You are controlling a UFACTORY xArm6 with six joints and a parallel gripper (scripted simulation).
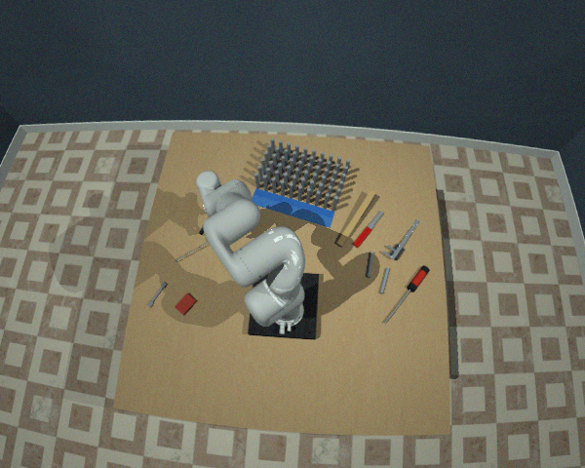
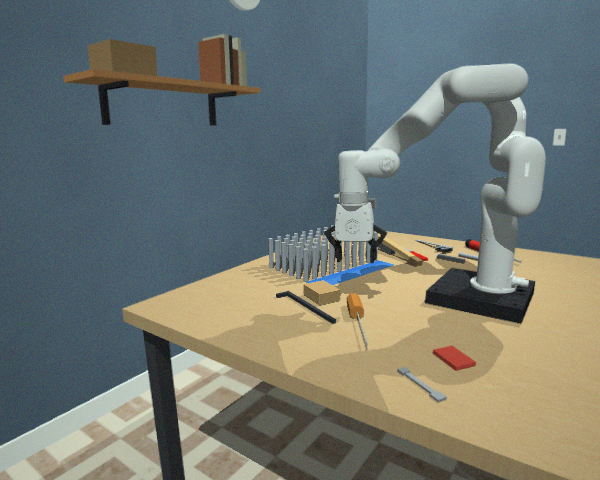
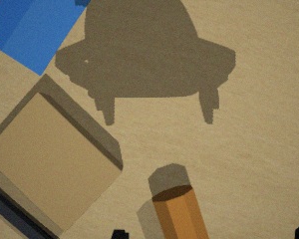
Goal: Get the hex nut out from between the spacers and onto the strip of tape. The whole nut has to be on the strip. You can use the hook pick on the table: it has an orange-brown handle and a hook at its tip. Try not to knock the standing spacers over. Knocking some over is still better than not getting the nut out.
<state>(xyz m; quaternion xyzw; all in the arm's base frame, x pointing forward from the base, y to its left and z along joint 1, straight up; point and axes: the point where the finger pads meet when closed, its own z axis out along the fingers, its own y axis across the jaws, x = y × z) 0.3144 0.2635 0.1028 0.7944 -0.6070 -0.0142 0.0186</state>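
Observation:
The grey spacers (image 1: pixel 302 174) stand in a dense grid at the back of the table, also in the side view (image 2: pixel 310 250). The hex nut is hidden among them. The blue tape strip (image 1: pixel 292 207) lies along their front edge (image 2: pixel 349 271). The hook pick lies left of the strip, with its orange-brown handle (image 2: pixel 355 304) and thin shaft (image 1: pixel 192 252). My gripper (image 2: pixel 353 253) is open and empty, hovering above the table near the handle's end (image 3: pixel 179 214). In the wrist view my fingertips show at the bottom edge.
A wooden block (image 2: pixel 321 292) (image 3: pixel 55 159) and a black hex key (image 2: pixel 305 305) lie close to the pick's handle. A red block (image 1: pixel 185 303) and a small wrench (image 1: pixel 156 293) lie front left. A red screwdriver (image 1: pixel 409 292), caliper (image 1: pixel 403 242) and knife (image 1: pixel 368 230) lie right.

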